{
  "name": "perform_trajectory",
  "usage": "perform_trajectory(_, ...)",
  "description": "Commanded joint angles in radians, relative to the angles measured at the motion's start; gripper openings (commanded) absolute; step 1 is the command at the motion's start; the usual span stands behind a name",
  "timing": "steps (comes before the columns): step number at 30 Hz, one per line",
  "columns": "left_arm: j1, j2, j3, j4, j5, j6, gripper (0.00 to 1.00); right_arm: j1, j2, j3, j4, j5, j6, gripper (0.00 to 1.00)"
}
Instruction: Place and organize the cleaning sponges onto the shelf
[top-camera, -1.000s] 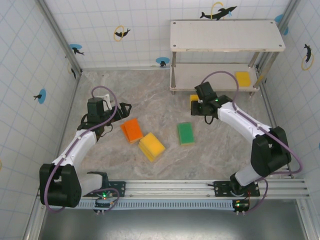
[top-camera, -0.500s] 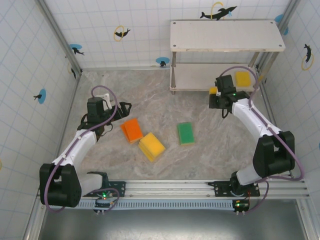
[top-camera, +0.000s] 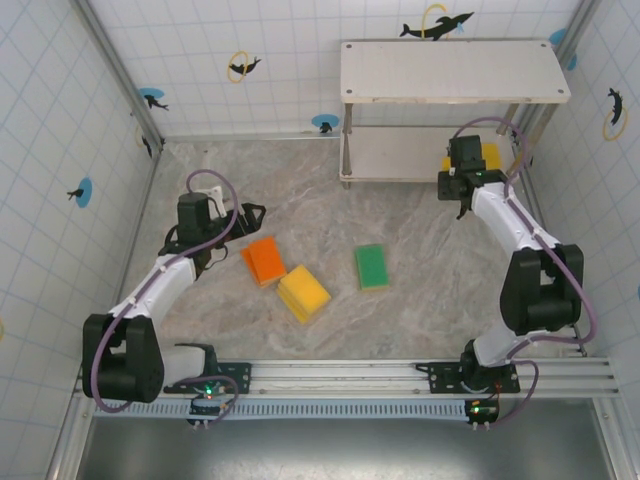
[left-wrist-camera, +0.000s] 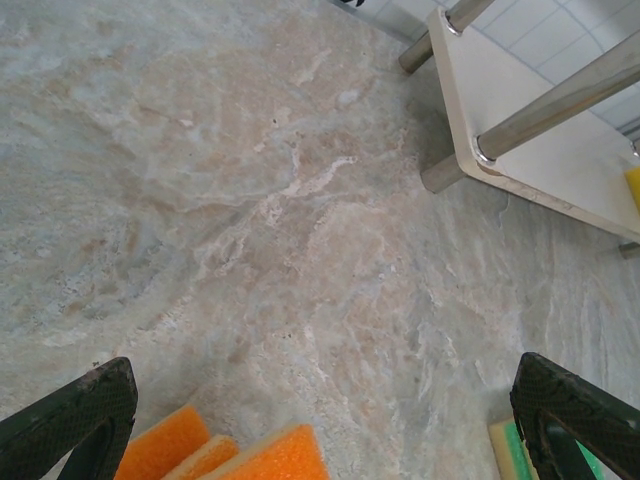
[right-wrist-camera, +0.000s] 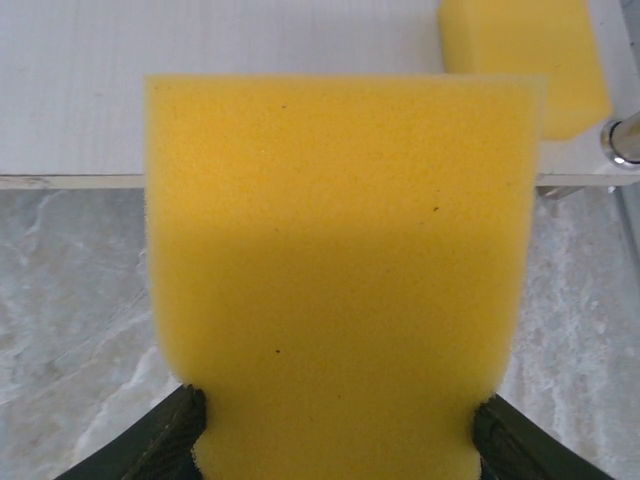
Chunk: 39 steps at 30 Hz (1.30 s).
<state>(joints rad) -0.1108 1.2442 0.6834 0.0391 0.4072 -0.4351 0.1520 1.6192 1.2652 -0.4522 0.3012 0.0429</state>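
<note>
My right gripper is shut on a yellow sponge and holds it at the front edge of the shelf's lower board. The sponge bulges between the dark fingers. A second yellow sponge lies on that board to the right. The shelf's top board is bare. My left gripper is open above the floor, just behind an orange sponge. A yellow sponge touches the orange one, and a green sponge lies apart to the right. The orange sponge shows between the left fingers.
Tiled white walls enclose the marble floor on three sides. The shelf's silver legs stand at the back right, one leg close to the held sponge. A metal rail runs along the near edge.
The right arm has swung back and to the right, carrying the yellow sponge from just in front of the shelf to its lower board. The left arm has hardly moved.
</note>
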Motion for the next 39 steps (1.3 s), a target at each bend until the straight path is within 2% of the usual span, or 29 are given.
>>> perform_trajectory(1, -0.003, 0.019, 0.037, 0.008, -0.007, 0.044, 0.98, 0.000, 0.023, 0.012, 0.100, 0.088, -0.033, 0.57)
perform_trajectory(10, -0.003, 0.047, 0.044, 0.031, 0.007, 0.051, 0.97, -0.001, 0.067, -0.010, 0.209, 0.155, -0.054, 0.56)
perform_trajectory(19, -0.003, 0.069, 0.048, 0.047, 0.016, 0.055, 0.98, 0.000, 0.138, 0.037, 0.194, 0.171, -0.099, 0.57)
perform_trajectory(39, -0.002, 0.100, 0.063, 0.051, 0.024, 0.062, 0.98, -0.042, 0.247, 0.131, 0.202, 0.082, -0.083, 0.56)
